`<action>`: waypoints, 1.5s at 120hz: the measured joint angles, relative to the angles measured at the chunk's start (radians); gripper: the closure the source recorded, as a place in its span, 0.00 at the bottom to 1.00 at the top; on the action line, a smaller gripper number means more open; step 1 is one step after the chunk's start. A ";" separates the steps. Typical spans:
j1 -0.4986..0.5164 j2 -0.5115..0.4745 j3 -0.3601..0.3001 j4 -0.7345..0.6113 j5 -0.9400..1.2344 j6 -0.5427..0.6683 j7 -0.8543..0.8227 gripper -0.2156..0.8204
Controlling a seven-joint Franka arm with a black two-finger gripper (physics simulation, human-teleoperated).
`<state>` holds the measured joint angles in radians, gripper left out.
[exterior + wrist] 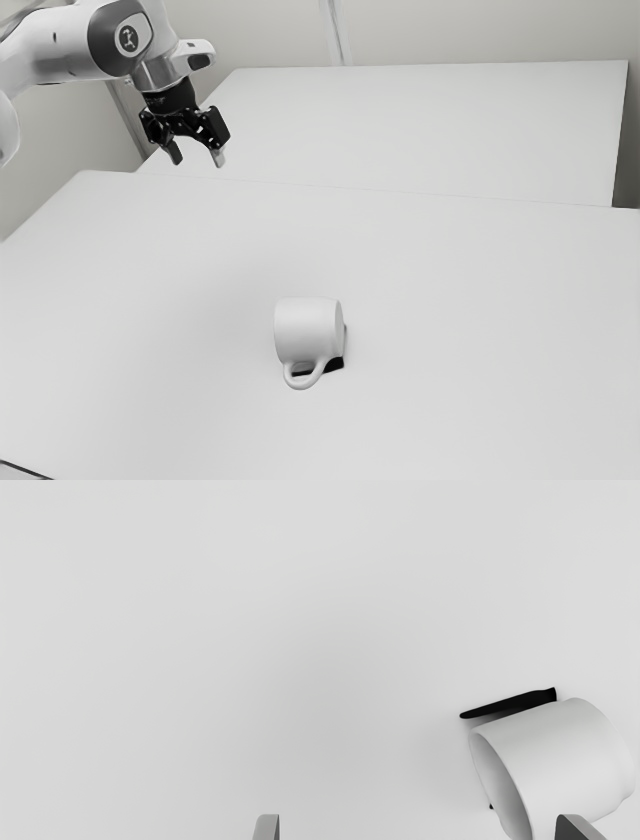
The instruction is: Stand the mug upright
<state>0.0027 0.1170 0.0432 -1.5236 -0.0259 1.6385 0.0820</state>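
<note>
The white mug (308,330) lies on its side on the table, its mouth facing the exterior view's right and its handle toward the near edge. High above the table at the exterior view's upper left, my gripper (197,160) stands open, well apart from the mug. In the wrist view the gripper (417,825) has its fingertips wide apart, and the mug (565,760) appears beyond and partly behind one fingertip, its open rim turned toward the middle between them. The handle is hidden there.
A black flat patch, perhaps a shadow or thin object, shows beside and under the mug. The white tabletop (160,330) spreads around it. Another white surface (430,120) stands behind the table, and a dark edge crosses the exterior view's lower left corner.
</note>
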 joint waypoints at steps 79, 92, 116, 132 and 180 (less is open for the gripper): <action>-0.001 -0.195 0.001 -0.422 -0.297 0.035 0.010 0.21; 0.024 -0.266 0.001 -0.605 -0.444 0.122 0.044 0.21; 0.051 -0.291 0.002 -0.778 -0.677 0.259 0.147 0.21; 0.054 -0.258 0.003 -0.865 -0.857 0.337 0.254 0.21; 0.073 -0.125 0.003 -0.997 -1.407 0.333 0.667 0.21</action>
<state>0.0758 -0.0083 0.0460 -2.5208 -1.4329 1.9715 0.7492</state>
